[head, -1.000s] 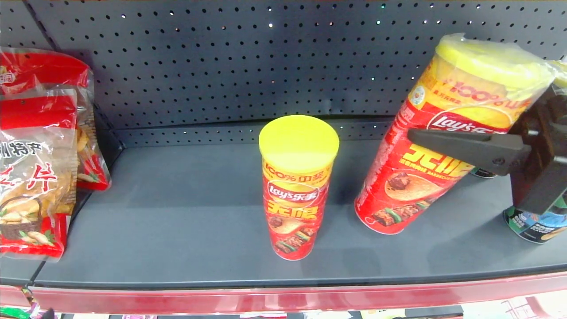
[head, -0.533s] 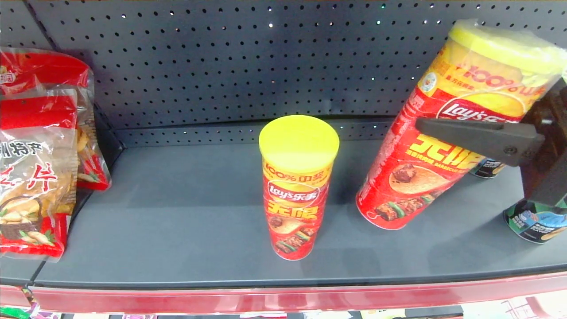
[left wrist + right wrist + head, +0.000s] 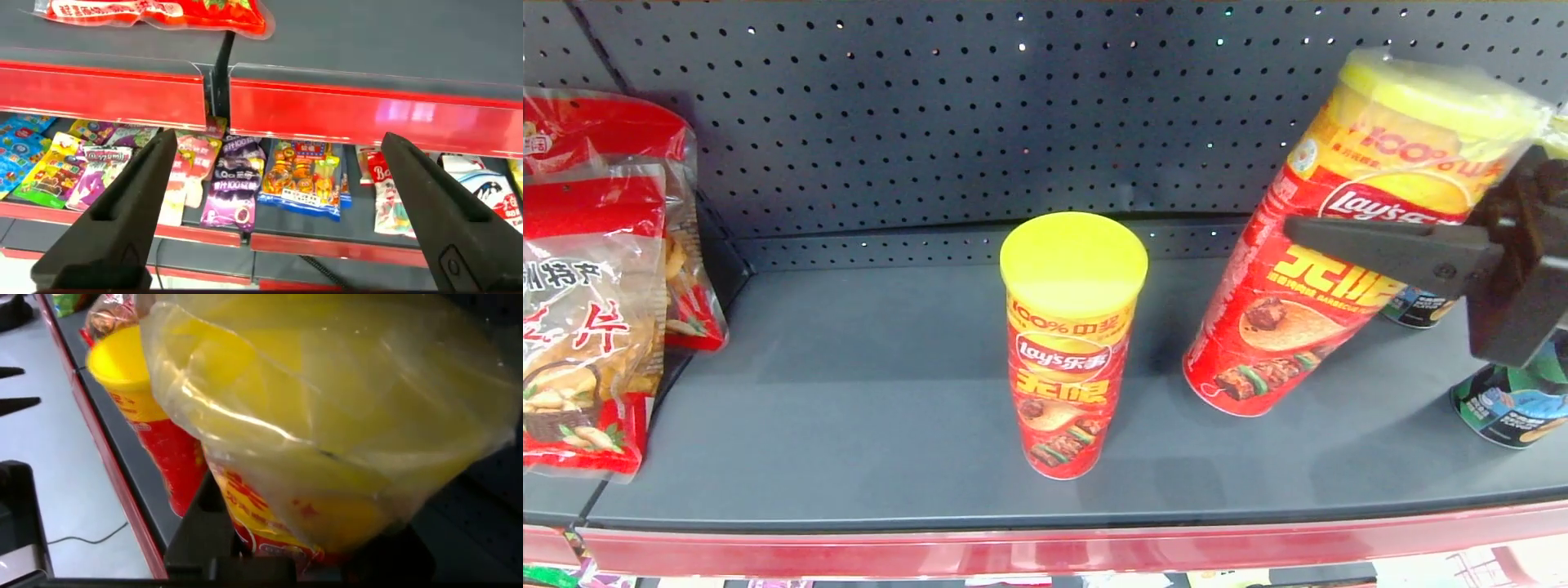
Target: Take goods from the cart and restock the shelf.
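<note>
In the head view, the right gripper (image 3: 1356, 237) is closed around the wrapped chip canister (image 3: 1307, 327), at the right part of the shelf board (image 3: 849, 425). One dark finger lies across the canister's front, below the yellow lid under its plastic film. This canister is tilted, its top leaning toward the right end of the board and its bottom low over the board; I cannot tell whether it touches. A smaller chip canister (image 3: 1070, 351) stands upright near the middle of the board, closer to the red front edge, well apart from the held one. Snack bags (image 3: 588, 327) lie at the left end, and dark cans (image 3: 1507, 408) stand at the right end behind the gripper.

In the left wrist view, the left gripper (image 3: 286, 212) is spread wide and holds nothing. It is before a red shelf edge (image 3: 368, 106), with candy packets (image 3: 302, 175) on the level below.

In the right wrist view, the body of the wrapped chip canister, below its film-covered lid, sits between the gripper's fingers, and the smaller chip canister stands beyond it.
</note>
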You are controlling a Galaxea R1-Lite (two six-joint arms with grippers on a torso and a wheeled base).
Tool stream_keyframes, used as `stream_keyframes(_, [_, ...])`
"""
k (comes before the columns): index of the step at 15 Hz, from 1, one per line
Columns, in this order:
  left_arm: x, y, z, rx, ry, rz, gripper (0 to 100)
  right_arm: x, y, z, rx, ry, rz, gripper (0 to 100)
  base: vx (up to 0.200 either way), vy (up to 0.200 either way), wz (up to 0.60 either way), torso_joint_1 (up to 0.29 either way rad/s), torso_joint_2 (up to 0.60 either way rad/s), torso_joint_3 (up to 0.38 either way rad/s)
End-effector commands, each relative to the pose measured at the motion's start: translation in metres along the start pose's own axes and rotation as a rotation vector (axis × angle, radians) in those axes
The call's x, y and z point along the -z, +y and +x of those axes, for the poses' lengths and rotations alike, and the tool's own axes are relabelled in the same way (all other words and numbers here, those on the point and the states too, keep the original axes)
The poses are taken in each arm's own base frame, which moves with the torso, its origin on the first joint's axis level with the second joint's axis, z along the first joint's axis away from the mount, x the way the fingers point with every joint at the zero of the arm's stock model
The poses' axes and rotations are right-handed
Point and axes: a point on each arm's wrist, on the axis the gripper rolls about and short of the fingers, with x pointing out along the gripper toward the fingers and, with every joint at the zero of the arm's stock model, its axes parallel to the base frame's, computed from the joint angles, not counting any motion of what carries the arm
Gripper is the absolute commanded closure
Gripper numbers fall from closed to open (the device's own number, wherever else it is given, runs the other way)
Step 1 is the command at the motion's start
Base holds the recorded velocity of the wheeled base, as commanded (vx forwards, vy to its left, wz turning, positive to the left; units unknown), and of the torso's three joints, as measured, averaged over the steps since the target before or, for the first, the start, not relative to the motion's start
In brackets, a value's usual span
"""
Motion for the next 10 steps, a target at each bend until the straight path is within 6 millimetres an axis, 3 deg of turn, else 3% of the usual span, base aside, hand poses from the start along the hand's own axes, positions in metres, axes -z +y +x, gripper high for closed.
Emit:
stream_keyframes(1, [0.000,0.000,0.000,-0.001,0.006,0.000,0,0.016,-0.011,0.020,0.017,0.072,0.024,100,0.000,0.000,0.00,0.000,0.00,0.000])
stream_keyframes(3, [0.000,0.000,0.000,-0.001,0.004,0.000,0,0.017,-0.021,0.047,0.019,0.089,0.043,100,0.000,0.000,0.00,0.000,0.00,0.000])
stream_keyframes(6, [0.000,0.000,0.000,-0.001,0.004,0.000,0,0.001,-0.034,0.071,0.023,0.042,0.026,100,0.000,0.000,0.00,0.000,0.00,0.000])
stream_keyframes(10, [0.000,0.000,0.000,-0.001,0.004,0.000,0,0.001,-0.032,0.082,-0.073,0.022,0.009,100,0.000,0.000,0.00,0.000,0.00,0.000])
